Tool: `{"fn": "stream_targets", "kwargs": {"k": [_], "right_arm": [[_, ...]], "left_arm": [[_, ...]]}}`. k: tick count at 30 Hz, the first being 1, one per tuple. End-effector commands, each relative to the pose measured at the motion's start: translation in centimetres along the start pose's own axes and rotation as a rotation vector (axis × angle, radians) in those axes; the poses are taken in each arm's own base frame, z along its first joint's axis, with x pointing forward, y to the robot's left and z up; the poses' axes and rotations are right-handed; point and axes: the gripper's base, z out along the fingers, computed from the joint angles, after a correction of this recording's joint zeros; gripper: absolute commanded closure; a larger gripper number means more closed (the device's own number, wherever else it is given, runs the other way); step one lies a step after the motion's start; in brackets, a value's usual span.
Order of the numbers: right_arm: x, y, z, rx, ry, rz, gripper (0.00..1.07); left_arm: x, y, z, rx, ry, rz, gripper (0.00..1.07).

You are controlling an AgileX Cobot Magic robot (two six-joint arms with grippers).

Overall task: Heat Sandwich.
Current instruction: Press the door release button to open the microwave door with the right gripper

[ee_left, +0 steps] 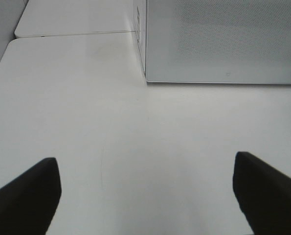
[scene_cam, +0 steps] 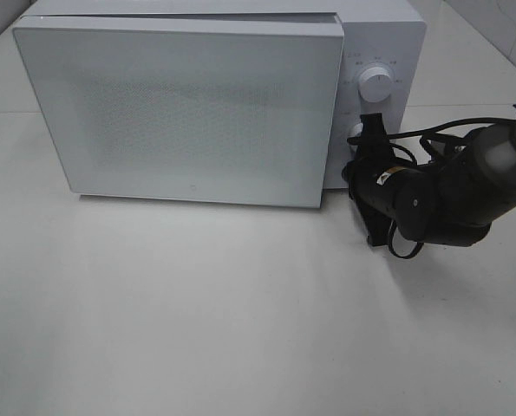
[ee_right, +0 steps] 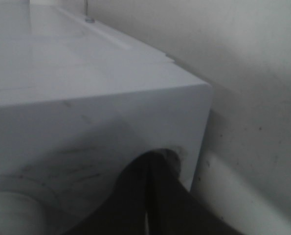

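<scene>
White microwave (scene_cam: 388, 35) at far side of white table (scene_cam: 197, 329), door (scene_cam: 179, 113) facing me, its front pale and finely dotted. Thin dark seam runs along door's top edge toward right. Control strip right of door: upper knob (scene_cam: 377, 84) in full view, lower knob (scene_cam: 355, 132) partly hidden. Right arm (scene_cam: 466, 186), black, comes in from right edge, cables looped over it. I see right gripper (scene_cam: 367, 128) up at lower knob, fingers pointing at panel; can't judge contact from this angle.
</scene>
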Motion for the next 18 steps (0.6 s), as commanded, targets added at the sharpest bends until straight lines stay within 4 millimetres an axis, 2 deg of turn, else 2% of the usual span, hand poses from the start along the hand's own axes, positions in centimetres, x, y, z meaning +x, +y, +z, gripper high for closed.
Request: {"fn": "stream_targets", "kwargs": {"k": [1, 18], "right_arm": [[-1.22, 5.54, 0.36, -0.348, -0.081, -0.005, 1.07], [-0.91, 5.31, 0.46, -0.321, -0.041, 0.018, 1.07]], "left_arm": [[0.20, -0.09, -0.20, 0.003, -0.021, -0.007, 0.17], [0.20, -0.09, -0.20, 0.003, -0.021, -0.007, 0.17]]}}
